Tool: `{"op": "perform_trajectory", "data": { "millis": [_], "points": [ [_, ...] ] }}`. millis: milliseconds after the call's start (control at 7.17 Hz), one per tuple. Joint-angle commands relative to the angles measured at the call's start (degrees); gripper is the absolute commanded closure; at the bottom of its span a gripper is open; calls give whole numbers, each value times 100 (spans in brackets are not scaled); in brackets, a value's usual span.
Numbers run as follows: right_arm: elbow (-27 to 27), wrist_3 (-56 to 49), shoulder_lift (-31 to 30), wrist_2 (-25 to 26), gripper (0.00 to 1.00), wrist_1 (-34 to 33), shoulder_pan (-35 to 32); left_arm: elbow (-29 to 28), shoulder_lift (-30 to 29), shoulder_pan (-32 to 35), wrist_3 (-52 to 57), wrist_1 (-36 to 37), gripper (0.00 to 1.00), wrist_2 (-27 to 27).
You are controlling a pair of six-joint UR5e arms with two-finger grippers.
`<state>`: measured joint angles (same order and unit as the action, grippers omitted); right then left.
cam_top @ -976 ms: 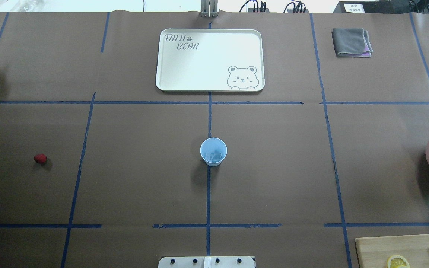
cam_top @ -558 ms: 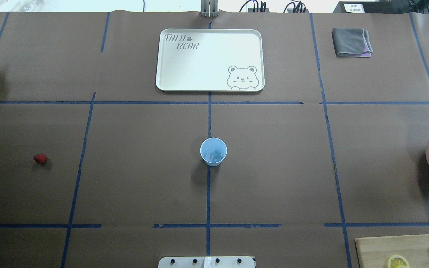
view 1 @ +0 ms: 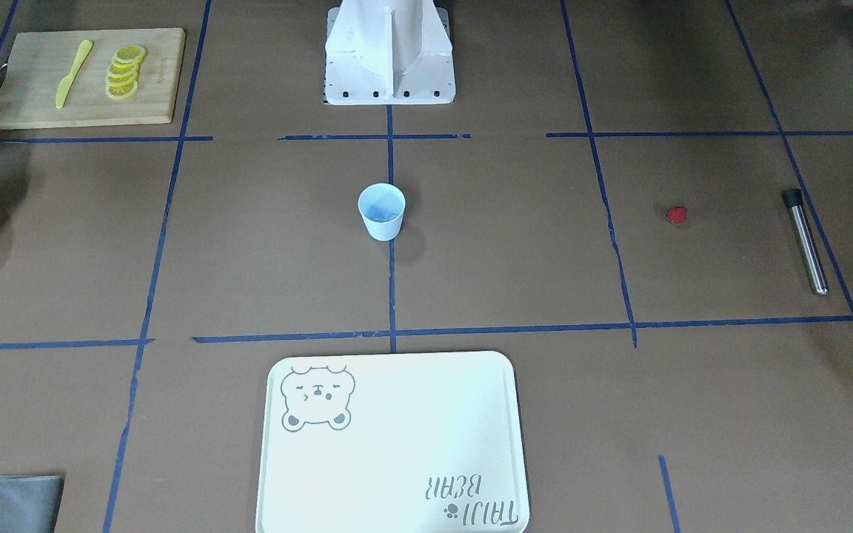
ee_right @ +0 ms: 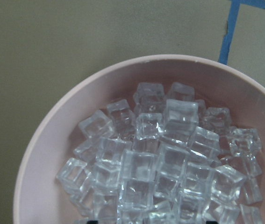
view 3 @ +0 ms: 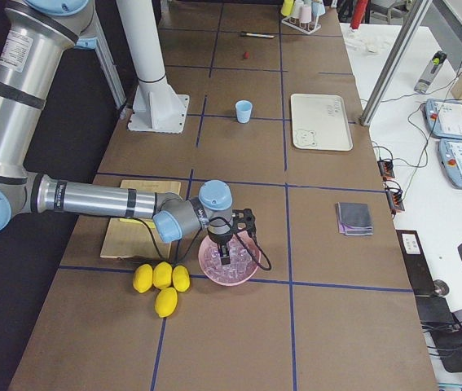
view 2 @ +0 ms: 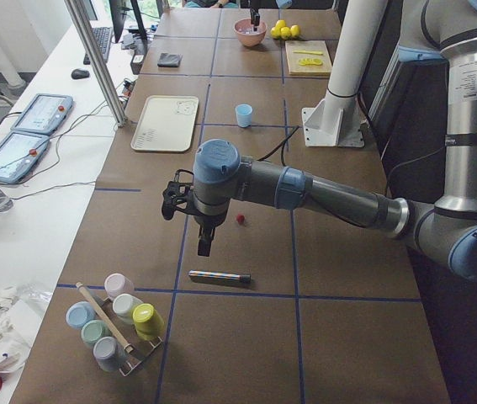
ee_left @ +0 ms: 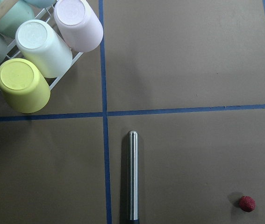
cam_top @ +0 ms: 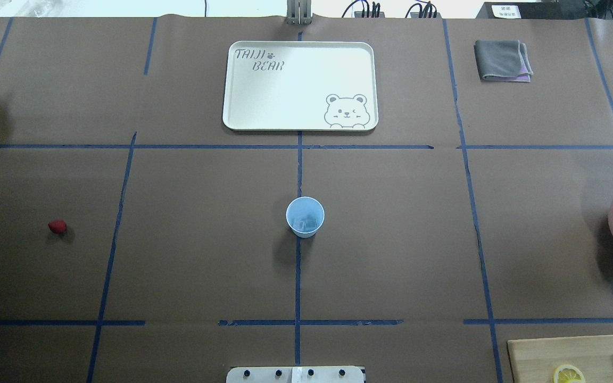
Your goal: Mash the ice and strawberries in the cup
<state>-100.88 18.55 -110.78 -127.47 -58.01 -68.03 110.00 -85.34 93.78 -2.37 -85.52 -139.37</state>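
The pale blue cup (cam_top: 305, 217) stands upright at the table's middle, with a few ice chunks (cam_top: 306, 224) inside; it also shows in the front view (view 1: 381, 212). The red strawberry (cam_top: 57, 227) lies alone on the table far left, also in the left wrist view (ee_left: 247, 204). My left gripper (view 2: 203, 246) hangs above the table beside the strawberry (view 2: 241, 219); it is open. My right gripper (view 3: 226, 258) hangs over the pink bowl (view 3: 247, 273) full of ice cubes (ee_right: 165, 163); I cannot tell its state.
A steel rod (ee_left: 132, 175) lies near the strawberry. A rack of upturned cups (ee_left: 43, 46) stands beyond it. A white bear tray (cam_top: 296, 90), a grey cloth (cam_top: 502, 60), a cutting board (view 1: 27, 104) with lemon slices (view 1: 124, 72), and lemons (view 3: 159, 281) are around.
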Motion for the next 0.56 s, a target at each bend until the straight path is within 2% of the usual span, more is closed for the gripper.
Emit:
{"op": "perform_trajectory", "data": {
  "millis": [0,139,418],
  "points": [
    [68,-1,-5,-14,22,-9,1,-5,0,0,0,0,0,-2],
    [112,-1,4,-40,22,-9,1,-5,0,0,0,0,0,-2],
    [165,-1,13,-49,30,-9,9,-5,-9,0,0,0,0,-2]
  ]
}}
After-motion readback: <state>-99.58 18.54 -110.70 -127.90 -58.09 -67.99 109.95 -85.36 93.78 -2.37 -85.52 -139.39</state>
